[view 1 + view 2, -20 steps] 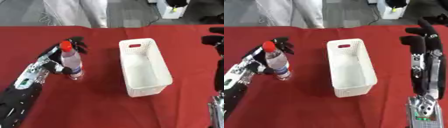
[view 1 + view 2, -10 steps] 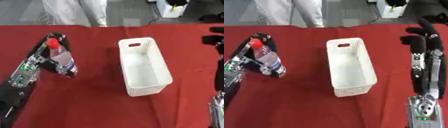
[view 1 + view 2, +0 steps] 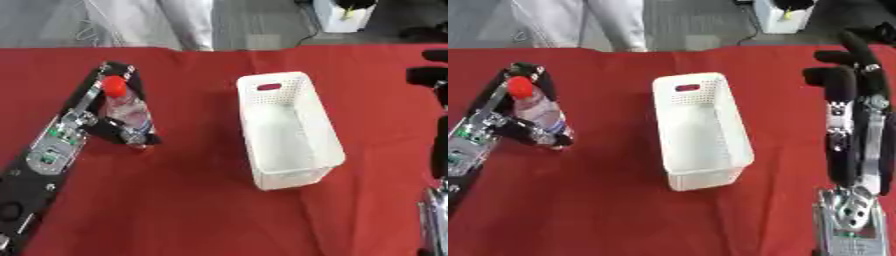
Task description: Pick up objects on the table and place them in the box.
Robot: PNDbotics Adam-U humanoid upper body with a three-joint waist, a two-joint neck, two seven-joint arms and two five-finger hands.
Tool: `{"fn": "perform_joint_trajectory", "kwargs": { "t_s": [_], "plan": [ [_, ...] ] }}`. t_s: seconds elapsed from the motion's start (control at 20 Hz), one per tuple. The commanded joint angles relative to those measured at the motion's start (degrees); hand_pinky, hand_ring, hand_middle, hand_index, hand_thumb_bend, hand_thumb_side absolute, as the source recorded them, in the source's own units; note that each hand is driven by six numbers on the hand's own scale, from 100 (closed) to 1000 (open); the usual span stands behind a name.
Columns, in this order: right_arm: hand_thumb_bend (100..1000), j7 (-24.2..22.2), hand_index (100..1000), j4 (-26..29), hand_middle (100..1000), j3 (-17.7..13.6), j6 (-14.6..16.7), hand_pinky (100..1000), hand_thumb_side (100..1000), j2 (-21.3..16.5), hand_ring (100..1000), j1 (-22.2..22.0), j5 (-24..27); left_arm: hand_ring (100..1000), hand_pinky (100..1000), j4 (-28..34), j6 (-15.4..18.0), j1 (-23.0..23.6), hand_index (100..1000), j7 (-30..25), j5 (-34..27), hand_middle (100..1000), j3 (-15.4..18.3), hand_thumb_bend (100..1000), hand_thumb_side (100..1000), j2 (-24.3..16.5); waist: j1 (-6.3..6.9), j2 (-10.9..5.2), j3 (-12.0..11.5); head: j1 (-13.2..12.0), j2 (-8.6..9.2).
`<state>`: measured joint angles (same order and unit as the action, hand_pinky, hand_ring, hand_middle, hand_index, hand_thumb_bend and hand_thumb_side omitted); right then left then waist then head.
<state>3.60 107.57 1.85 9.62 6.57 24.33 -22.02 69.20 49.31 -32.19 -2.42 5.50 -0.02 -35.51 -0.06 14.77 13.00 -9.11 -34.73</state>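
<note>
We hold bottle point(image 3: 127, 109), left of box point(image 3: 289, 131).
Left hand point(image 3: 105, 125) wraps bottle; right hand point(image 3: 852, 100) idle, fingers bent.

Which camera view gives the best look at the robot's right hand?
The right eye view: the right hand stands whole at the right side, fingers up, beside the white box. The left eye view shows only black parts of it cut by the right edge.
</note>
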Motion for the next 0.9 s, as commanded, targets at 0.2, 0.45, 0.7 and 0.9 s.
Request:
{"fn": "perform_joint_trajectory", "kwargs": {
  "t_s": [0.2,0.45,0.7,0.9],
  "plan": [
    [554,-0.21,883,1.08,670,0.08,0.01,643,836,-0.19,609,0.25,0.11,100,100,3.88,-2.62,-0.51,100,-0.64,-5.5,100,-1.02,777,100,-1.34,0.15,-0.9,0.03,0.37,-0.02],
    [555,-0.5,883,0.78,670,0.22,0.08,643,836,-0.15,609,0.38,-0.08,100,100,10.89,-6.03,-0.72,100,-3.23,-13.47,100,-1.7,809,100,-2.17,0.13,-1.07,-0.07,0.41,0.26],
    [555,-0.62,883,0.55,671,0.24,0.15,644,835,-0.07,609,0.46,-0.21,100,100,17.34,-7.89,-1.06,100,-4.47,-18.4,100,-1.71,856,100,-2.89,0.09,-1.18,0.16,0.4,0.65],
    [552,-0.64,884,0.59,671,0.22,0.19,644,835,-0.08,610,0.35,-0.24,100,100,19.93,-7.31,-1.09,168,-6.92,-19.59,100,-2.31,593,100,-3.3,0.32,-1.24,0.46,0.4,0.74]
  ]
}}
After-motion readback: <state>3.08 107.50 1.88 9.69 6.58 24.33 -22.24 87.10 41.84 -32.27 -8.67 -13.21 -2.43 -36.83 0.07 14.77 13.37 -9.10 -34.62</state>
